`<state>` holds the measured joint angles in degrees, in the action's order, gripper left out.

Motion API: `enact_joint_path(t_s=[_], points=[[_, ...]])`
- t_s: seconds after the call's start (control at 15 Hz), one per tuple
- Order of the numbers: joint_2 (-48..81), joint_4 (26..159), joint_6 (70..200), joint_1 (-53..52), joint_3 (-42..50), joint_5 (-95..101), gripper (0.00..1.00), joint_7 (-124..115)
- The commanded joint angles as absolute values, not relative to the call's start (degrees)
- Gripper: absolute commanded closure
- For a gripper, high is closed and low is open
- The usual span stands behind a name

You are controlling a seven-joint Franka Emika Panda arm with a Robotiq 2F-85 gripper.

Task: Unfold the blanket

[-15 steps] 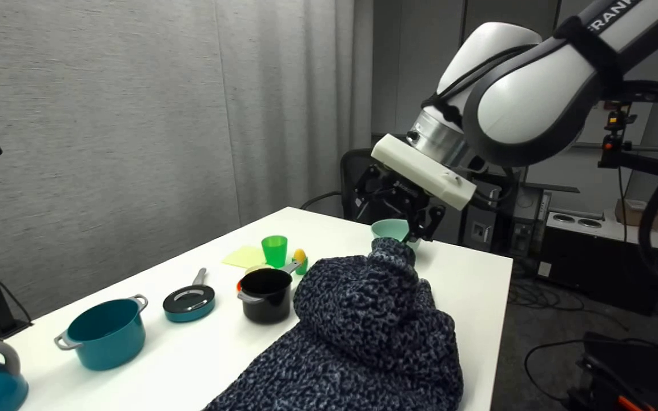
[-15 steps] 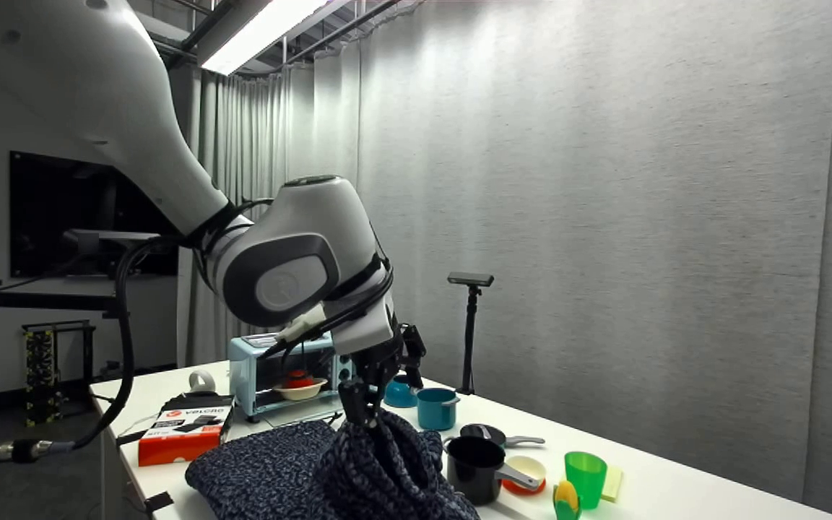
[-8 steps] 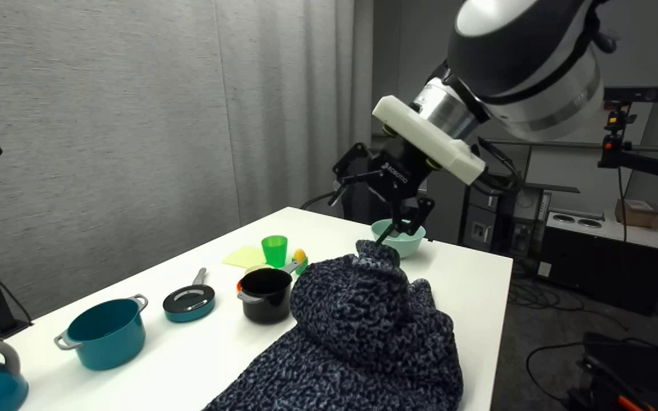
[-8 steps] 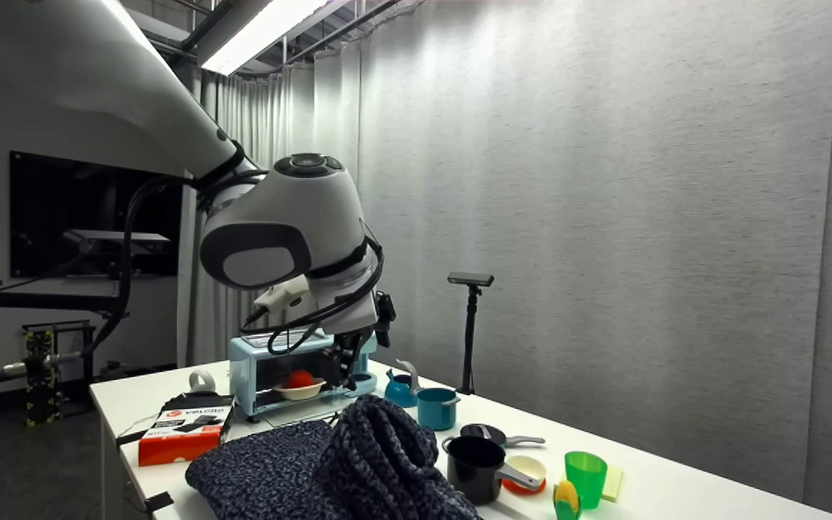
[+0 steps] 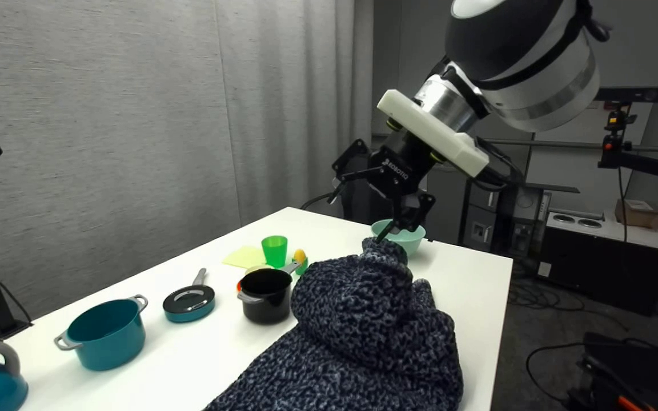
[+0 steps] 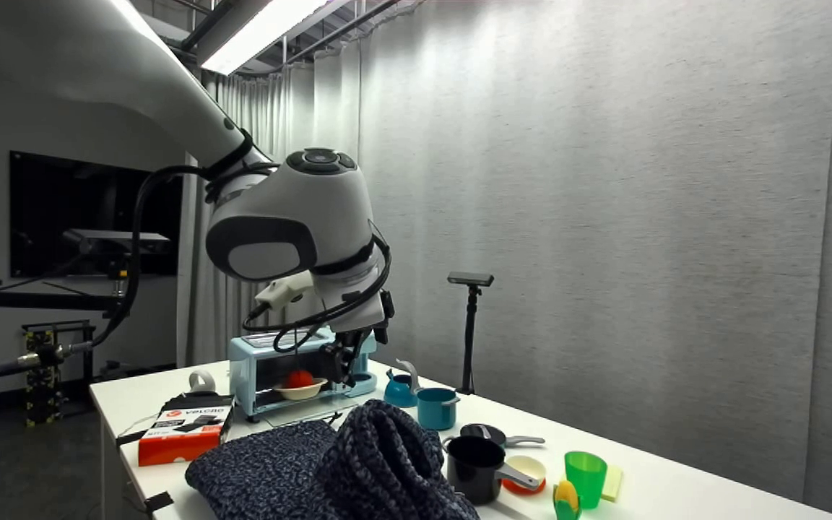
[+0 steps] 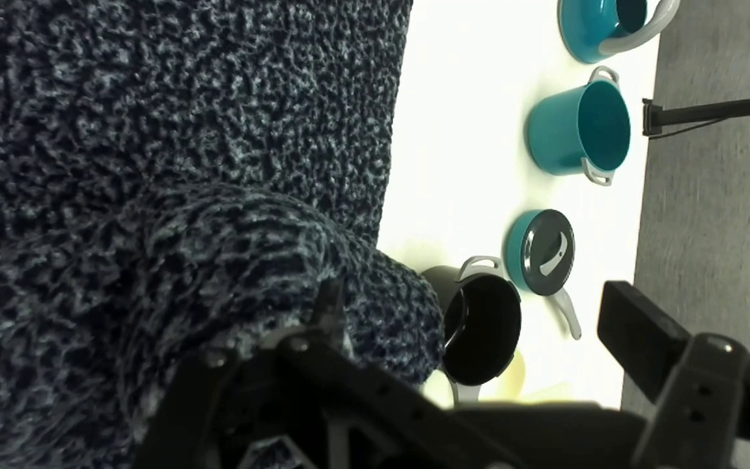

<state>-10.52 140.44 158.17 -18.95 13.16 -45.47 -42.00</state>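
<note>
The dark navy flecked blanket (image 5: 357, 325) lies bunched on the white table, with a raised hump and a peak at its far end. In an exterior view it shows a flatter part (image 6: 264, 462) beside the folded hump. In the wrist view the blanket (image 7: 186, 130) fills the left side. My gripper (image 5: 358, 216) is open and empty, its fingers wide apart, just above the peak. In an exterior view the gripper (image 6: 365, 357) has a gap between it and the hump. In the wrist view one finger of the gripper (image 7: 472, 312) overlaps the blanket; whether it touches is unclear.
A black pot (image 5: 266, 302) stands against the blanket's side. A teal pot (image 5: 109, 337), a lidded pan (image 5: 189, 305), a green cup (image 5: 275, 251) and a mint bowl (image 5: 412, 240) stand around. A toaster oven (image 6: 243, 375) and a red-white box (image 6: 170, 448) are beyond the blanket.
My gripper has lifted and drawn back from the blanket's hump, and the wrist has turned. The fingers stay open. The blanket's peak has shifted slightly.
</note>
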Motion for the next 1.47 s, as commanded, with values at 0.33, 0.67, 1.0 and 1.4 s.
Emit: enact_joint_path(t_s=[0.33,0.67,1.0,1.4], points=[[-7.70,138.00,148.69,-5.96,0.81,-40.84,0.00,-48.95],[-6.00,137.70,145.72,-1.59,-2.08,-20.24,0.00,-67.81],[-5.43,135.85,143.49,-1.18,-2.09,-10.48,0.00,-73.36],[-4.67,135.25,143.13,-1.12,-1.58,-7.24,0.00,-73.58]])
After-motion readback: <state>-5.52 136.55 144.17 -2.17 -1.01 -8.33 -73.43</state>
